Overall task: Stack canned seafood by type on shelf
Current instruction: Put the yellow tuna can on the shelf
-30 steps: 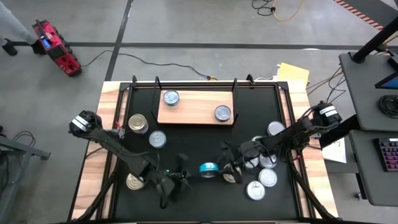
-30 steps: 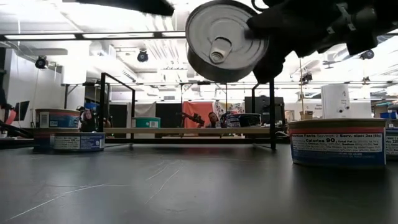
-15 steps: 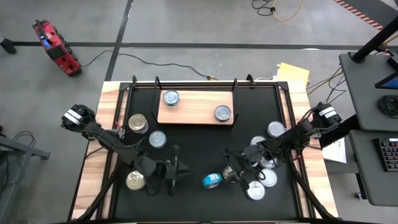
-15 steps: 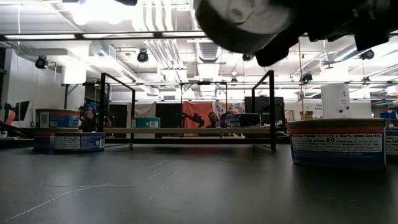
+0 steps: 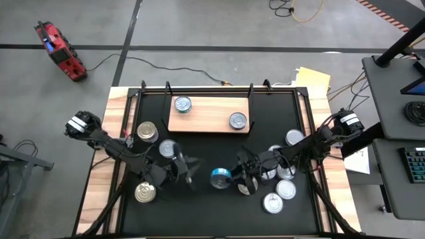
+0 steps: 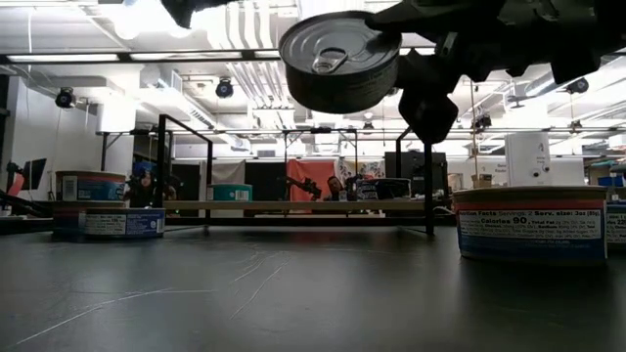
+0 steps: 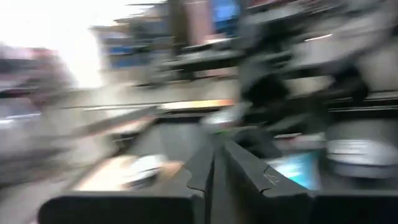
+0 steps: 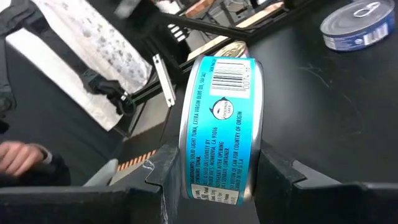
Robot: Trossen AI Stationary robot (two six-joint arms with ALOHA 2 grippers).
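The right gripper (image 8: 214, 174) clamped a turquoise-labelled tuna can (image 8: 219, 127) on edge, its flat faces against the jaws, apparently lifted for carrying. Just beside it, the left gripper (image 5: 188, 166) hovered empty, fingers (image 7: 208, 168) all but closed. Farther beyond both lay the shelf (image 5: 209, 123), bearing two silver-topped cans (image 5: 182, 104) well apart.

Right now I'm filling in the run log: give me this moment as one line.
right gripper: shut on teal-label can, lifted off table | left gripper: shut, empty, beside it | shelf: two cans
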